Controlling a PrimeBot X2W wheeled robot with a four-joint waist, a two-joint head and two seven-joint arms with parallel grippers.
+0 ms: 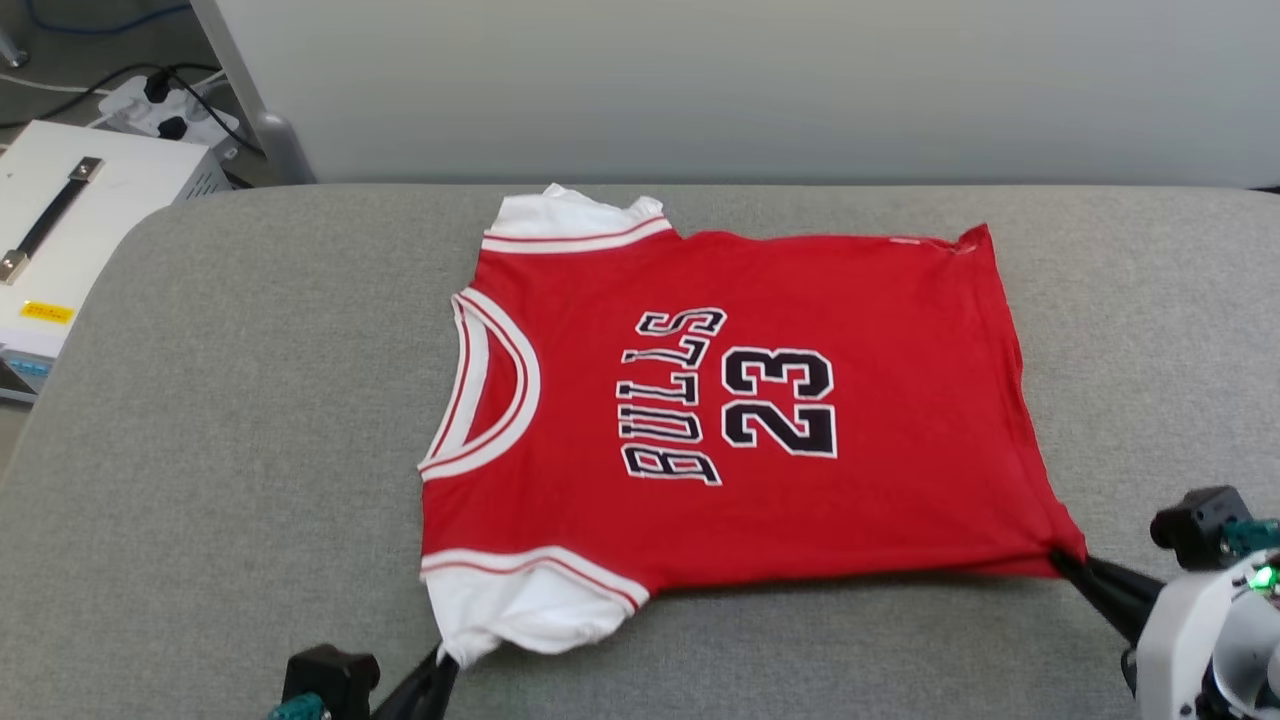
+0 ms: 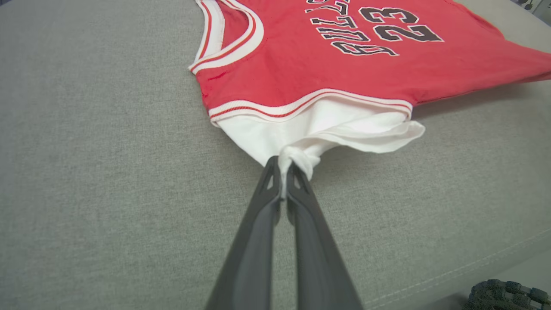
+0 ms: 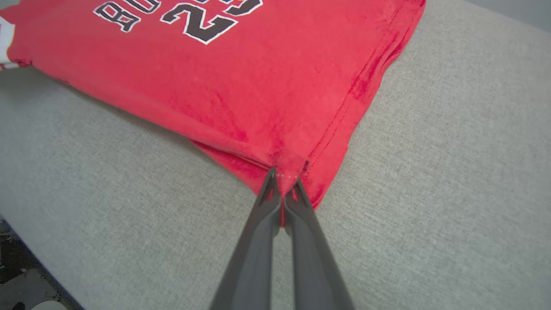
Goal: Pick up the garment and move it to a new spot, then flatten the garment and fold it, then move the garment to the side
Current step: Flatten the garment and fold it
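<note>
in the head view we see the garment spread chest-print up in the middle of the grey cloth-covered bench, collar toward the robot's left, hem toward its right. the left gripper has its jaws clenched on the near white sleeve. the right gripper has its jaws clenched on the near hem corner. beyond the bench's left end sit a white box with a dark handle and a white power strip with black plugs. a pale wall panel runs behind the far edge.

in the left wrist view the left gripper pinches a bunched tip of the sleeve, and the garment stretches away over the bench.

in the right wrist view the right gripper grips the stitched red corner. the garment is drawn into creases toward the tips and casts a shadow on the bench along its near edge.
</note>
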